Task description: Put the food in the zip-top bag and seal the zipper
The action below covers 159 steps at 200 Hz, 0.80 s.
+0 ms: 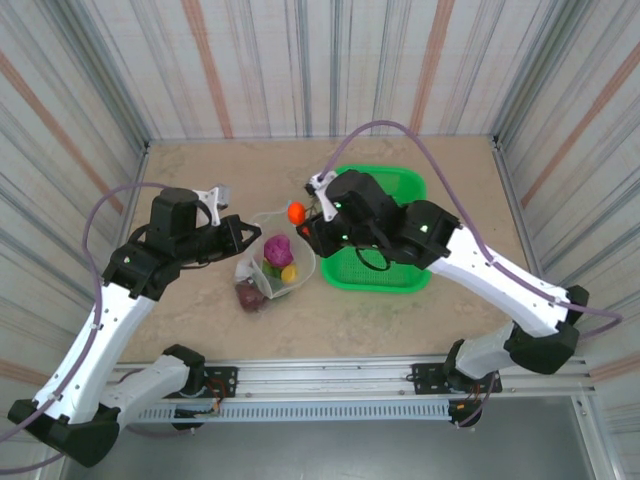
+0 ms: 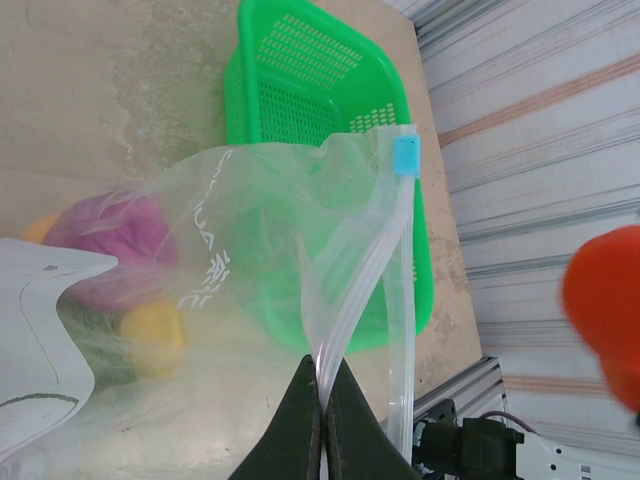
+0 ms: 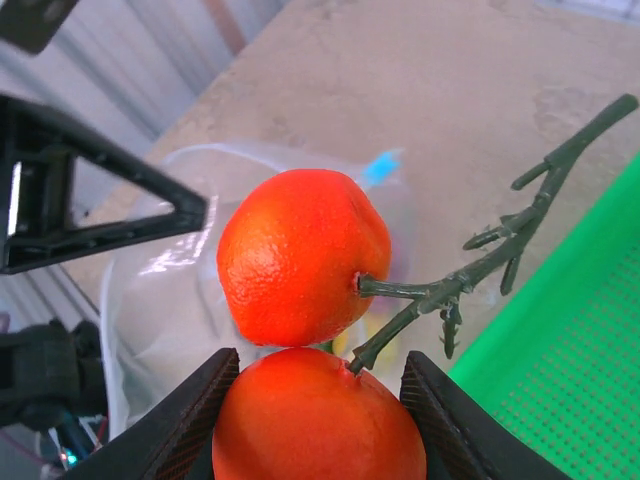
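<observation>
While the left gripper (image 2: 322,425) is pinched shut on the thin zipper strip (image 2: 352,290) of the clear floppy plastic zip-top bag (image 2: 230,230), the right gripper (image 3: 318,425) has the twin orange-red toy fruits (image 3: 300,255) clamped just above its mouth.

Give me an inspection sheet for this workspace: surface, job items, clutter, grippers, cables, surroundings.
Surface: beige table.
Job's things: zip-top bag open, purple, yellow and dark red food inside; light-blue slider at one end of the zipper.
Clutter: green basket beside the bag.
Grippers: left gripper shut on the zipper; right gripper holds orange fruits by the bag's mouth.
Cables: purple cables loop over both arms.
Surroundings: striped walls; metal rail at near edge.
</observation>
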{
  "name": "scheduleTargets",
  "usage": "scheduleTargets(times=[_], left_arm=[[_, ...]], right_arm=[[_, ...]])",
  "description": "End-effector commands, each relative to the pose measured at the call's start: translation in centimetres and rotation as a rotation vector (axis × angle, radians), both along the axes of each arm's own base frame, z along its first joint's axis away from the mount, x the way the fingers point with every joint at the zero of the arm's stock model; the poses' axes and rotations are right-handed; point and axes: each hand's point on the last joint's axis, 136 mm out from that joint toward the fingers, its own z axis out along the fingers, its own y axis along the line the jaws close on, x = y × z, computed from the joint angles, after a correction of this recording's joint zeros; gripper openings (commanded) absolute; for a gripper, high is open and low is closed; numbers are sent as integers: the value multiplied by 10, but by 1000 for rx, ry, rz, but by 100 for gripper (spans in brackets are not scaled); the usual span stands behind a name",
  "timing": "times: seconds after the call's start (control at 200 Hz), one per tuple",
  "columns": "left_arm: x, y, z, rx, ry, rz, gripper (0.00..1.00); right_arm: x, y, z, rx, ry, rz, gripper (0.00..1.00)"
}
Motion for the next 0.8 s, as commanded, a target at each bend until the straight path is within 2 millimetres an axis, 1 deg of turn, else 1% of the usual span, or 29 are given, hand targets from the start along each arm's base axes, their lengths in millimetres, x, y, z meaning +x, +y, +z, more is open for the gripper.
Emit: scheduleTargets(times=[0.0,0.075,0.135,0.245,0.366,0.476,0.536,0.596,0.716,0.791], left_arm=[[-2,0,14,-18,-16,-6,0],[-2,0,15,-15,-20,-6,0],[-3,0,16,-15,-21,-6,0],[-3,0,17,-15,-24,-11,0],[-3,0,15,-14,-19,-13,0],[-4,-2,12,-20,-9,-17,0],[-4,-2,10,-23,-4,-17,0],[-4,-1,8,-22,-4,-15,0],[-6,0,6,-18,-6,-13,0],[-6,2,6,-15,-10,-5,0]], right_arm=[[-4,11,-44,-194,14,42,45],[-10,25,-58,-229,29,65,46],[-11,31,-68,-260,39,63,46],[-3,36,-90,-318,59,29,46],[5,42,-102,-330,75,4,47],[10,52,-106,-301,81,12,55],[12,54,-104,-289,81,9,62],[12,55,-96,-270,75,10,65],[9,50,-66,-196,37,10,67],[6,42,-45,-134,16,10,64]])
